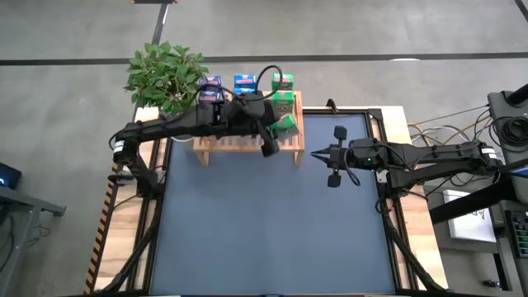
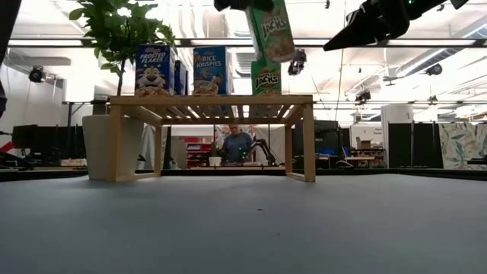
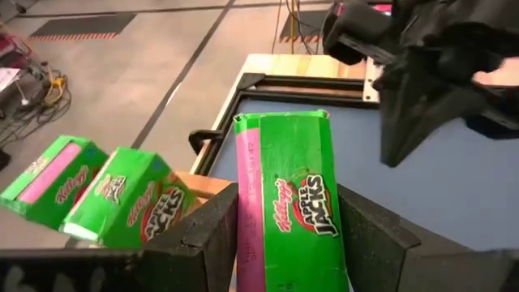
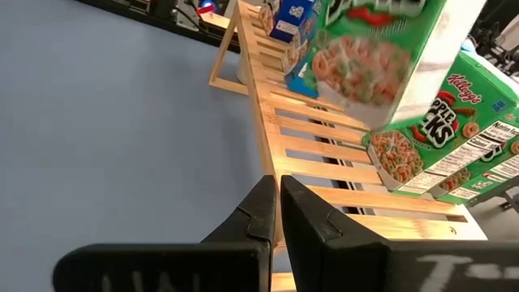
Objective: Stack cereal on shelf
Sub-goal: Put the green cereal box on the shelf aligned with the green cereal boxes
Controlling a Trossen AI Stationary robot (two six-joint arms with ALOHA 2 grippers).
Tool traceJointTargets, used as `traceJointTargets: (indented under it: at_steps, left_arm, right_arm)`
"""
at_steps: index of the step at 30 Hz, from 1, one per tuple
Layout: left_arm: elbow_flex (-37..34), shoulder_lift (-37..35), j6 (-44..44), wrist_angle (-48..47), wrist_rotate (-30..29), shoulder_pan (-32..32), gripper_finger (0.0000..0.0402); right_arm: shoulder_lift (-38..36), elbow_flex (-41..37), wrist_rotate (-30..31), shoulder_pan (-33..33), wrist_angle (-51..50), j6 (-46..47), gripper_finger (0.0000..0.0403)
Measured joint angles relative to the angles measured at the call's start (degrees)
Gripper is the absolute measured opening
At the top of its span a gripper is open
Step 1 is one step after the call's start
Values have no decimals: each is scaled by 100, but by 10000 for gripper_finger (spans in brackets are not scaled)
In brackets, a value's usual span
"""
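Your left pincer [image 3: 284, 243] held a green cereal box [image 3: 288, 203] tight above the shelf [image 1: 247, 142].
It hung high to clear the green boxes [image 1: 283, 92] already there; your right pincer [image 1: 318, 154] waited shut beside the shelf.

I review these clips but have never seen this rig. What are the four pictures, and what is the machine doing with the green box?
Two dark robot arms work at one table. One picture looks straight down, one looks level across the tabletop, and one comes from each wrist. The left gripper holds a green Apple Jacks box above the wooden shelf, tilted in the air. On the shelf stand Frosted Flakes, Rice Krispies and more green boxes. A potted plant sits beside it. The right gripper, shut and empty, waits over the table near the shelf's end.
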Motion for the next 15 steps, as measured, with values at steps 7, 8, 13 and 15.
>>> traceJointTargets:
  at_steps: [7,8,13,15]
  left_arm:
    - [1007,763,684,-821,21,307,166]
    - [1243,896,754,-1079,22,340,166]
    - [2200,1374,1176,-1893,470,396,166]
    - [2429,1527,1246,-2045,595,400,166]
  right_arm:
    - [-2,0,0,-2,-6,-9,13]
    - [-2,0,-1,-2,-24,-9,13]
    - [-2,-2,-1,-2,-100,-6,13]
    - [-2,-2,0,-2,-101,-3,13]
